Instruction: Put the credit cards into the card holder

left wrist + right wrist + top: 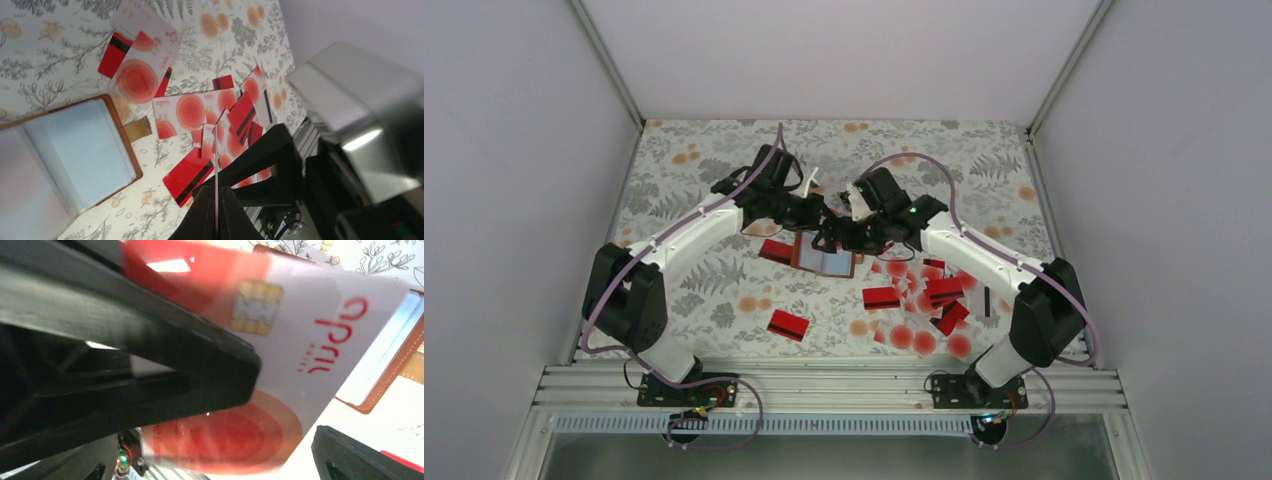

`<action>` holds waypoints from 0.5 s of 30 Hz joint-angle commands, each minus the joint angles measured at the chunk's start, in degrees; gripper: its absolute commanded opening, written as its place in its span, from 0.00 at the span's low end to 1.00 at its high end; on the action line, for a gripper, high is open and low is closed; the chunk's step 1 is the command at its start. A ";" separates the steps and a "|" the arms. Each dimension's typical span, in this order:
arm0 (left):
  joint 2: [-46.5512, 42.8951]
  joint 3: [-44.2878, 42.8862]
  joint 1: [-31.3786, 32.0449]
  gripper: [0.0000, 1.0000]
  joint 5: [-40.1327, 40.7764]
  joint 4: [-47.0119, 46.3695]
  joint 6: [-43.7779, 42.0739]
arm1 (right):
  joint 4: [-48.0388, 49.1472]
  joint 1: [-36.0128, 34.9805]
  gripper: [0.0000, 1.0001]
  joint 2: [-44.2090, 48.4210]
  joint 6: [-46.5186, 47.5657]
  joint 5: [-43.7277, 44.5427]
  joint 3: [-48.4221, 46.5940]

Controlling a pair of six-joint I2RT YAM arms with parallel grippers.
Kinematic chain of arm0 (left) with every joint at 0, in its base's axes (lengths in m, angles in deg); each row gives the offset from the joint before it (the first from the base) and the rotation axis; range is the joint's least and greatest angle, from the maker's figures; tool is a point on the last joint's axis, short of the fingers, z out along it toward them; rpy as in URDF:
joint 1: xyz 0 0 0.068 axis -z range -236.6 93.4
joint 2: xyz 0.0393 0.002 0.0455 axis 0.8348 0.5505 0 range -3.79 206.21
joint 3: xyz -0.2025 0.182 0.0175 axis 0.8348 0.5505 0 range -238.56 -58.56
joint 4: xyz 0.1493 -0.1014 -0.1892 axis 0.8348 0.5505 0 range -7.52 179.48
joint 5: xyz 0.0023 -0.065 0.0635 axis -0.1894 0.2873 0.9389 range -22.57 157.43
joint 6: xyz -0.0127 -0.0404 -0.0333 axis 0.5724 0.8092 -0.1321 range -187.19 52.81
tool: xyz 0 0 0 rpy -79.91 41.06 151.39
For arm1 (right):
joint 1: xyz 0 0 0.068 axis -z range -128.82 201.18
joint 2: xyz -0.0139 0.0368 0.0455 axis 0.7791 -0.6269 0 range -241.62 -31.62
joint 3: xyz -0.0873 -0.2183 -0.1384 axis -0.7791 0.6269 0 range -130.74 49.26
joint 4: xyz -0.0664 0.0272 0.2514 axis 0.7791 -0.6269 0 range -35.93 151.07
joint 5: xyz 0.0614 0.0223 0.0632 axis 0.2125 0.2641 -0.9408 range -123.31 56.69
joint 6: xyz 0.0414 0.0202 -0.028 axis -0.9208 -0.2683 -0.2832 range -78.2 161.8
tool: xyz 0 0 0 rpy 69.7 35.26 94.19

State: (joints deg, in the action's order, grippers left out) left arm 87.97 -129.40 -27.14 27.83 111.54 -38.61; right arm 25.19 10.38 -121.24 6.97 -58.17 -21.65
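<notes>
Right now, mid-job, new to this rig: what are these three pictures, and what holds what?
These are two robot arms at the near edge of the table. One picture looks down from above and behind them; the other two come from a camera on each wrist. On it lie loose credit cards, red or whitish with a red dot, beside the open brown card holder. The left gripper is shut on one whitish card, edge-on in its own view, face-on in the right wrist's. The right gripper looks open, its finger clear of that card.
</notes>
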 commanded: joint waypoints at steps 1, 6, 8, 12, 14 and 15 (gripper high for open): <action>-0.36 -4.63 -0.70 0.02 -0.45 2.28 -0.66 | 0.76 2.41 0.99 2.90 -0.26 -0.81 -0.90; -1.37 -6.93 -2.03 0.02 -3.26 2.19 -2.33 | 10.24 7.91 0.99 10.87 -0.43 -10.30 5.31; -1.29 -8.36 -2.40 0.02 -4.89 2.10 -2.91 | 12.75 10.42 0.99 13.65 -0.51 -14.88 6.74; -0.66 -12.69 -2.82 0.02 -9.90 1.36 -3.09 | 18.24 16.55 0.97 16.29 -0.81 -27.77 9.10; -0.16 -15.08 -2.82 0.02 -12.76 0.84 -3.32 | 20.50 18.08 0.94 16.40 -0.15 -32.02 9.19; 0.02 -16.08 -2.81 0.02 -13.91 0.61 -3.44 | 21.01 18.33 0.93 16.41 0.84 -32.92 8.90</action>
State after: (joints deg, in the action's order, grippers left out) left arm 87.97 -140.81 -29.81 21.21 113.57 -40.84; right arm 39.16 26.10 -105.13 6.30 -78.87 -13.83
